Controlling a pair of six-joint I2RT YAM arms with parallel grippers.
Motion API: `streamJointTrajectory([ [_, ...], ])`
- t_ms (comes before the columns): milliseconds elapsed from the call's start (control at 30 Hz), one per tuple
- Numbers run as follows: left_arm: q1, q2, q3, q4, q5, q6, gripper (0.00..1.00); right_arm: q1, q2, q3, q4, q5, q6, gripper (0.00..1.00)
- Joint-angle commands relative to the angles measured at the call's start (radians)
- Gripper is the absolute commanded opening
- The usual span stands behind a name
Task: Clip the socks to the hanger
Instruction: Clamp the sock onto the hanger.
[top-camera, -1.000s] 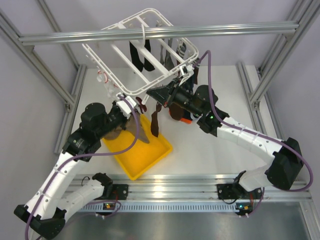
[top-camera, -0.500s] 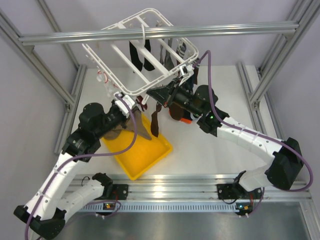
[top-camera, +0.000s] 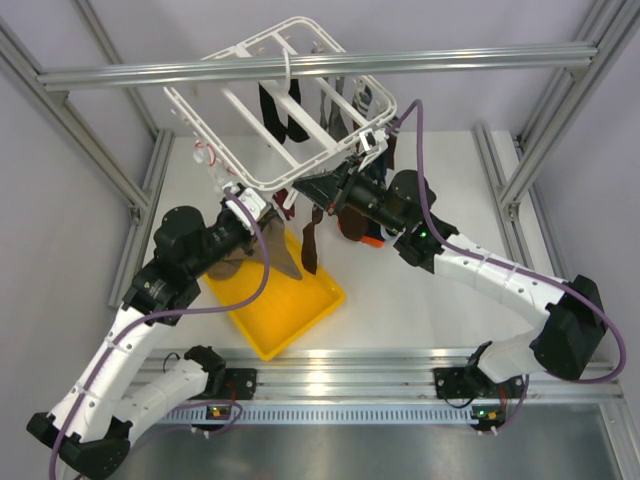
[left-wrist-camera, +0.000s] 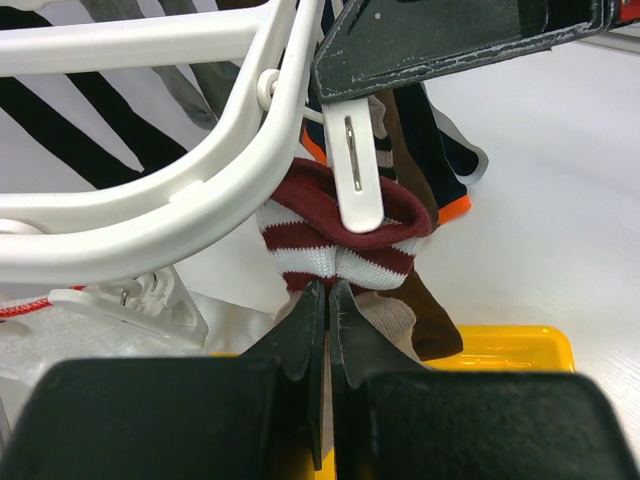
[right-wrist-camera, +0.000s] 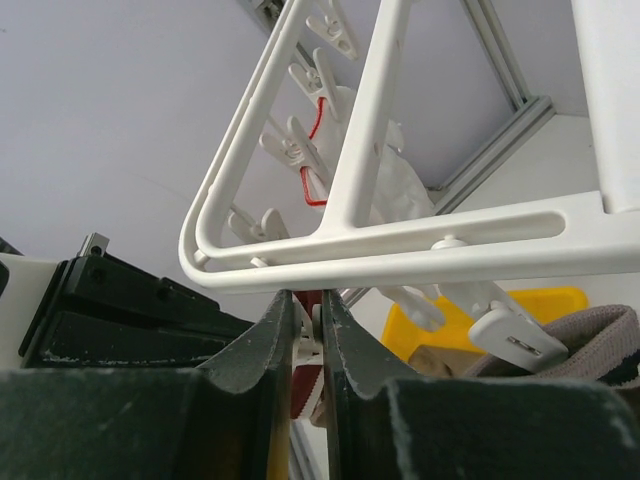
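The white hanger (top-camera: 280, 181) hangs tilted over the table, with dark socks (top-camera: 274, 108) clipped to its bars. Below its near corner my left gripper (left-wrist-camera: 328, 290) is shut on the cuff of a dark red and white striped sock (left-wrist-camera: 310, 255), holding it up. A white clip (left-wrist-camera: 357, 170) reaches down over that cuff. From the other side, my right gripper (right-wrist-camera: 307, 300) is slightly open at this clip (right-wrist-camera: 318, 340), just beneath the hanger's rim (right-wrist-camera: 420, 255). A brown sock (left-wrist-camera: 435, 320) and a navy one with orange trim (left-wrist-camera: 450, 190) hang behind.
A yellow tray (top-camera: 285, 315) lies under the grippers and a tan sock (top-camera: 232, 268) hangs over it. Spare clips (right-wrist-camera: 300, 140) dangle along the hanger's far rim. An aluminium crossbeam (top-camera: 450, 58) runs above the hanger, and frame posts stand at both sides.
The left arm has risen a little with the striped sock. The right arm keeps its place at the clip.
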Motion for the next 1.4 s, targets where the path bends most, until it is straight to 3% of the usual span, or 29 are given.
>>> streamJointTrajectory([
  [0, -0.001, -0.009, 0.029, 0.071, 0.022, -0.016, 0.0, -0.02, 0.001, 0.031, 0.026, 0.052, 0.003, 0.14],
  [33, -0.001, -0.009, 0.028, 0.07, 0.022, -0.014, 0.0, -0.02, 0.001, 0.031, 0.024, 0.052, 0.0, 0.23],
  [133, -0.001, -0.011, 0.021, 0.068, 0.026, -0.011, 0.0, -0.022, -0.002, 0.031, 0.023, 0.052, -0.002, 0.36],
  [300, -0.001, -0.001, 0.014, 0.039, 0.033, -0.014, 0.0, -0.022, -0.016, 0.034, 0.021, 0.051, -0.004, 0.45],
  [433, -0.001, 0.011, 0.014, 0.024, 0.047, -0.007, 0.0, -0.026, -0.037, 0.029, 0.01, 0.048, -0.016, 0.57],
  [633, -0.021, 0.035, 0.012, 0.037, 0.096, -0.007, 0.0, -0.034, -0.088, -0.01, -0.011, 0.048, -0.034, 0.56],
  [767, -0.105, 0.065, 0.014, 0.063, 0.096, 0.012, 0.02, -0.073, -0.108, -0.02, -0.057, 0.08, -0.027, 0.53],
  [933, -0.136, 0.085, 0.024, 0.103, 0.092, -0.063, 0.37, -0.14, -0.094, -0.026, -0.065, 0.082, -0.019, 0.48],
  [1100, -0.13, 0.08, 0.037, 0.11, 0.101, -0.16, 0.45, -0.176, -0.077, -0.027, -0.051, 0.069, -0.051, 0.47],
  [1300, 0.011, -0.026, 0.003, 0.12, 0.108, -0.342, 0.48, -0.189, -0.1, -0.007, -0.045, 0.036, -0.092, 0.46],
  [1367, 0.116, -0.063, 0.008, 0.1, 0.096, -0.454, 0.49, -0.19, -0.111, -0.007, -0.048, 0.016, -0.106, 0.46],
])
